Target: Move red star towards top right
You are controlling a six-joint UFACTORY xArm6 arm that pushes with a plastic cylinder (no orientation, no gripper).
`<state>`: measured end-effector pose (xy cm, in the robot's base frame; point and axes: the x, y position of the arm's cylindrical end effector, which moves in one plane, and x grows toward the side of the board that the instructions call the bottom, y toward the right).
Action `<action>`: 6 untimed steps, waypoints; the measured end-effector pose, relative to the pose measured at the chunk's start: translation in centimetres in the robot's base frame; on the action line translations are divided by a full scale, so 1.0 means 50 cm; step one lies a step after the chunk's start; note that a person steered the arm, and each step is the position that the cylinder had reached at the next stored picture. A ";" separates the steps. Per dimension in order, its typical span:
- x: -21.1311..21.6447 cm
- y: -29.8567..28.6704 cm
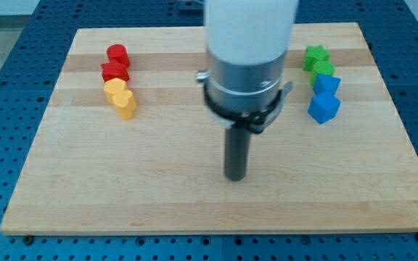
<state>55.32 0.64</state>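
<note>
The red star [115, 71] lies at the board's upper left, just below a red cylinder-like block [117, 54] and touching the yellow block [115, 89] under it. My tip [235, 176] rests on the board near the middle, slightly toward the view's bottom, far to the right of the red star and well apart from every block. The arm's white and grey body [248, 51] rises above the rod and hides part of the board's top middle.
A yellow heart-like block [125, 104] sits below the yellow block. At the upper right stand a green star [316, 55], a green block [324, 69] and two blue blocks [326, 84] [324, 107]. The wooden board [158, 188] lies on a blue perforated table.
</note>
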 end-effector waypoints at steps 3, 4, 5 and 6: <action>0.037 -0.440; -0.056 -0.536; -0.096 -0.619; -0.096 -0.619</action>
<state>50.53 -30.32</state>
